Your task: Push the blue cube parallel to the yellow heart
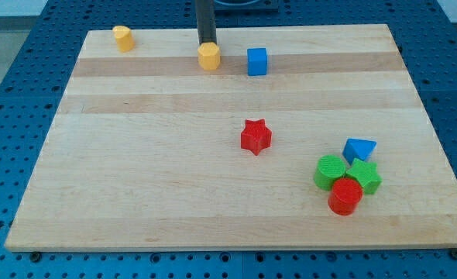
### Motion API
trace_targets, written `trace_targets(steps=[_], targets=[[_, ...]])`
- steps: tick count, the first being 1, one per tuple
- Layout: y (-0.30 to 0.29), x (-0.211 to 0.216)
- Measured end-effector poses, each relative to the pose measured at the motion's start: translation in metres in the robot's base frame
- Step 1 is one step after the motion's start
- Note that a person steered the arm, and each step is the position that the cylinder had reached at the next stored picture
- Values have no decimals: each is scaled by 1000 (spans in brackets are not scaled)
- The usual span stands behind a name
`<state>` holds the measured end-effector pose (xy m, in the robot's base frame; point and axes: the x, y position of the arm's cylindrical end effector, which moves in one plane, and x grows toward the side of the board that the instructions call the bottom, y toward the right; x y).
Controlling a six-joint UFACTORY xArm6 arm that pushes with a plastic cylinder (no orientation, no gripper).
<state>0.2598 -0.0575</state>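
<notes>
The blue cube sits near the view's top, right of centre on the wooden board. A yellow block that looks like a heart lies at the top left. A second yellow block, roughly hexagonal, lies just left of the blue cube. My tip comes down from the view's top and stands right behind this second yellow block, at or very near its upper edge. The tip is about a block's width left of the blue cube and apart from it.
A red star lies near the board's middle. At the lower right is a tight cluster: a blue triangular block, two green blocks and a red cylinder.
</notes>
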Motion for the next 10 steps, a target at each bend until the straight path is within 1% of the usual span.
trace_targets(steps=[2, 3, 4, 5, 6, 8, 9, 10], targets=[[2, 80], [30, 88], [69, 84], [91, 66], [93, 43], [93, 11], [93, 8], [109, 8]])
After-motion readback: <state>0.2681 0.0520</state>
